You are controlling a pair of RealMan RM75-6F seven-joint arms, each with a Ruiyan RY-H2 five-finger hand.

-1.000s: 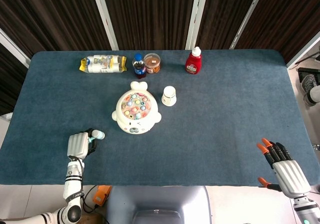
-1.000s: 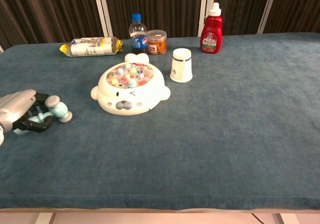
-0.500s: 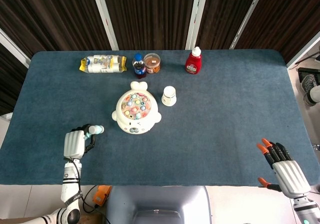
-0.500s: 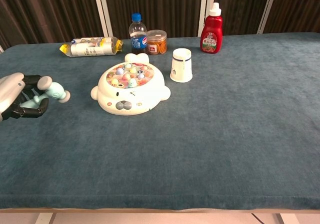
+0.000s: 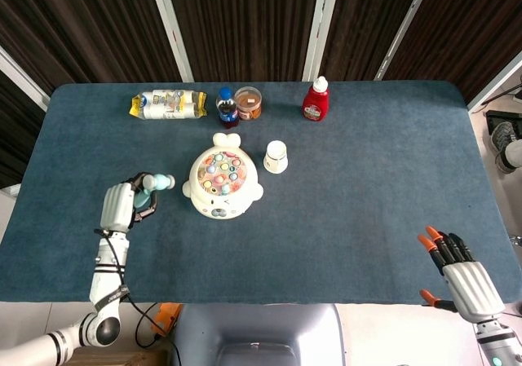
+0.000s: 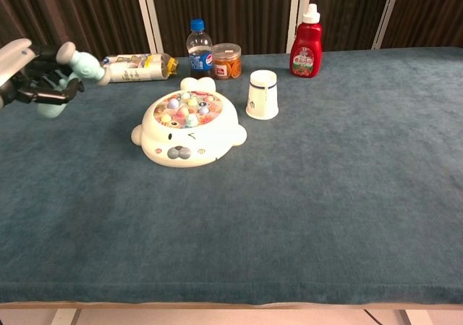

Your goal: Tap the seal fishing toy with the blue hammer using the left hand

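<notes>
The white seal fishing toy (image 5: 223,184) (image 6: 189,129) lies flat on the blue table, its round top full of small coloured fish. My left hand (image 5: 122,205) (image 6: 25,75) is raised above the table to the toy's left and grips the handle of the pale blue hammer (image 5: 155,185) (image 6: 78,68). The hammer's head points toward the toy and stays clear of it. My right hand (image 5: 461,272) hovers at the table's near right corner with fingers spread and nothing in it; only the head view shows it.
A white paper cup (image 5: 276,156) (image 6: 262,94) stands just right of the toy. Along the far edge are a wrapped snack pack (image 5: 168,104), a cola bottle (image 5: 227,108), a small jar (image 5: 249,103) and a red sauce bottle (image 5: 316,99).
My left hand has lifted the hammer off the table and carried it up and toward the seal toy. The right hand has stayed put.
</notes>
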